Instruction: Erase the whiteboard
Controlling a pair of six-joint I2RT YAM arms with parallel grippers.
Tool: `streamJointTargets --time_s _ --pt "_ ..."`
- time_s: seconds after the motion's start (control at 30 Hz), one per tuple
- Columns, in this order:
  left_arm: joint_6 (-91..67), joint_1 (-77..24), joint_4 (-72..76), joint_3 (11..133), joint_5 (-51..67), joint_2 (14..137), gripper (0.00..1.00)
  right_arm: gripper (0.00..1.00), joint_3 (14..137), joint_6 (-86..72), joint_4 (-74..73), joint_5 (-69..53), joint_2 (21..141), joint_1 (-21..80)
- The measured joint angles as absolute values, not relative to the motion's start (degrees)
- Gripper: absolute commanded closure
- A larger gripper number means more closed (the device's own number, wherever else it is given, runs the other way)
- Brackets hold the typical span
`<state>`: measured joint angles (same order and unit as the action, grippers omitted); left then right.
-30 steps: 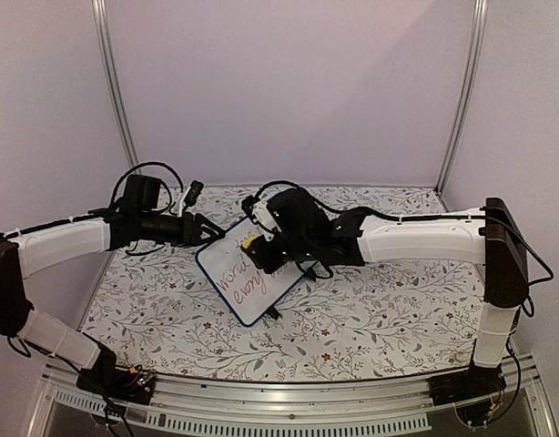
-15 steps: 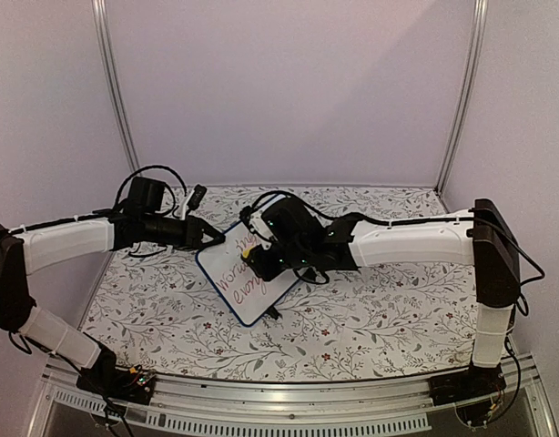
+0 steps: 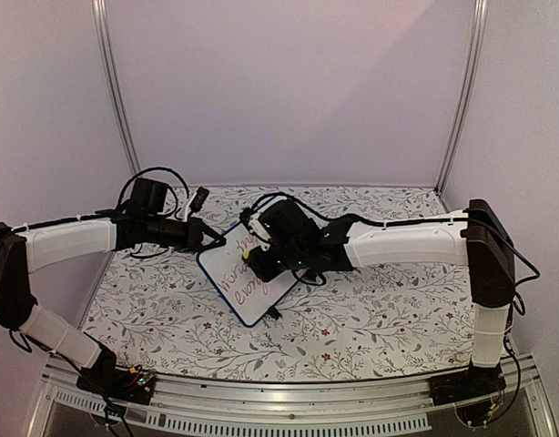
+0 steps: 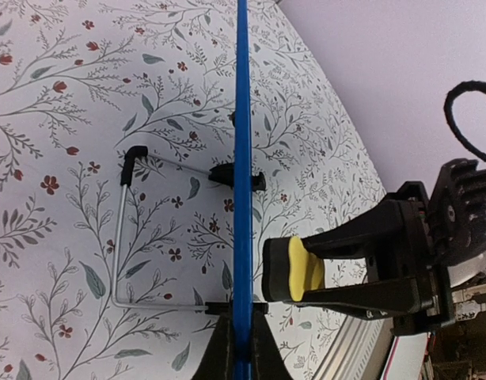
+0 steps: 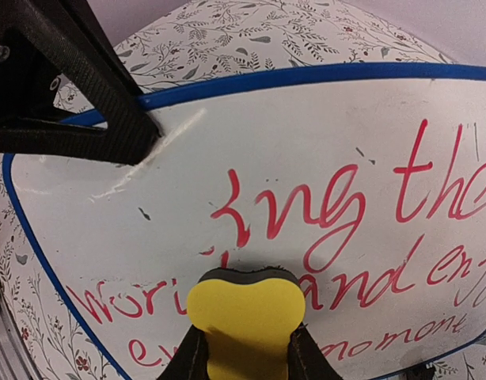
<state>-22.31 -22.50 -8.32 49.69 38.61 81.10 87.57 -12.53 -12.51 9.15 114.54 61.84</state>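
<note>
1. Mid-way across the flowered table, we find the whiteboard propped on its wire stand, one corner turned toward the arm bases and its written face toward the right arm.

2. On the board's left side, the left gripper is clamped on the thin blue frame, one finger on each side of it. We read this as a steadying hold.

3. Facing the board, the right gripper pinches a yellow eraser between its fingers, the dark felt turned to the white surface and low over the lines of red handwriting. From the side the felt sits just beside the board; we cannot tell whether it is touching.

4. The step in hand, as we judge it, is the start of a wipe. Most of the words are there, and only the patch near the left gripper looks bare and faintly smudged.

5. The next move calls for pressing the felt flat against the writing and sweeping along the lines while the left grip keeps the board from tipping back on its stand.
</note>
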Motion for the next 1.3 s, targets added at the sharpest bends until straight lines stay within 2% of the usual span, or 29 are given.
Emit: streamJointTargets --time_s 0.4,1.3 --pt "-22.44 -22.81 -7.94 49.71 39.29 81.6 1.0 0.82 84.29 -14.15 -12.21 10.52 110.63 62.24" --pt "-22.44 -24.86 -7.14 49.71 40.95 82.52 1.0 0.82 84.31 -14.2 -11.99 12.36 112.4 63.92"
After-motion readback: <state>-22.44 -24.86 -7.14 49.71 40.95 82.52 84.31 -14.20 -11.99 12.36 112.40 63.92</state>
